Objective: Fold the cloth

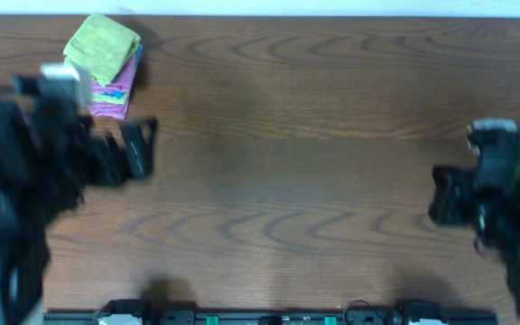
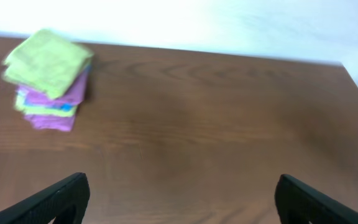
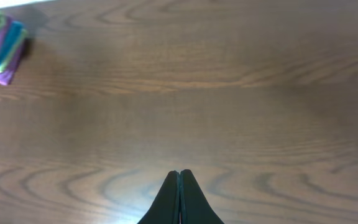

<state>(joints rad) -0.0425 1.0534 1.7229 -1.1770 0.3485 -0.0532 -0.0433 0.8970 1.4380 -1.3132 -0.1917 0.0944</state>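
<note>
Reads as done or nearly so. Soft lime-green terry cloth (image 1: 103,47): folded small, atop short stack of folded cloths (image 1: 112,94), far-left corner of brown wood-grain table (image 1: 314,181). No cloth spread flat, none held; maybe only squaring up left. L gripper (image 2: 182,194): spread wide, empty, near stack. R gripper (image 3: 179,186): pressed together, empty, well apart at right. Count: 2 grippers, 1 stack, 1 lime cloth on top; beneath, purple, teal-blue & green layers, exact no. unclear thru blur.

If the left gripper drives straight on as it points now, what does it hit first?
Likely just bare table: the left gripper aims past the lime-green cloth, which lies off to its left. Depth unclear.
</note>
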